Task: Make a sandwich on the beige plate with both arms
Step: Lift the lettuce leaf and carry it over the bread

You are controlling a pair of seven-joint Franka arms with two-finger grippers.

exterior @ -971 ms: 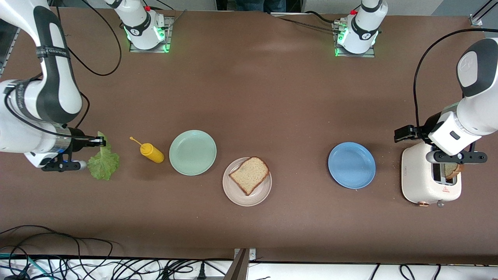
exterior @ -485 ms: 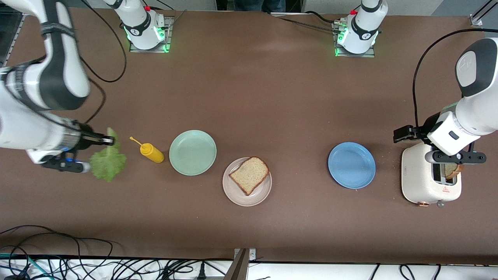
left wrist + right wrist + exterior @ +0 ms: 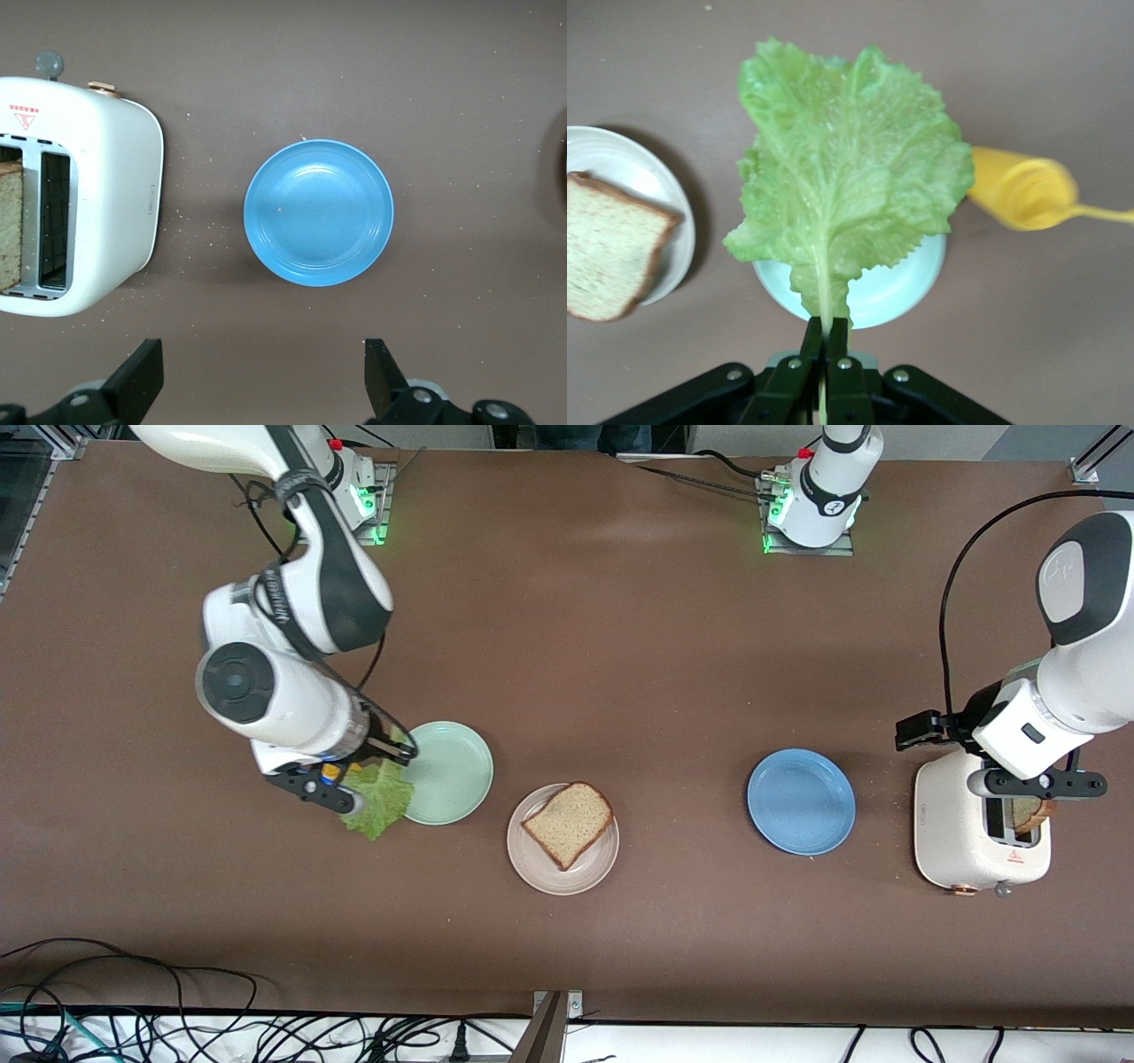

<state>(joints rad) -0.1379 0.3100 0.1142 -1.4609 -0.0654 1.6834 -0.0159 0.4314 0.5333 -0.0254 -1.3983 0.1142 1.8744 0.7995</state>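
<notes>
The right gripper (image 3: 390, 755) pinches the lettuce leaf (image 3: 378, 802) by its stem over the mint-green plate (image 3: 452, 771); it should carry on until above the bread slice (image 3: 568, 824) on the beige plate (image 3: 542, 868), then lower before releasing. The left gripper (image 3: 264, 376) waits spread wide above the toaster (image 3: 961, 841).

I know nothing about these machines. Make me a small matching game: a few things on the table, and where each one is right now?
Things:
1. lettuce leaf
2. bread slice
3. second bread slice
4. blue plate

Places:
A. in the toaster slot
B. on the beige plate
C. bare, beside the toaster
D. pinched in the right claw

Pairs: 1-D, 2-B, 3-A, 4-C
</notes>
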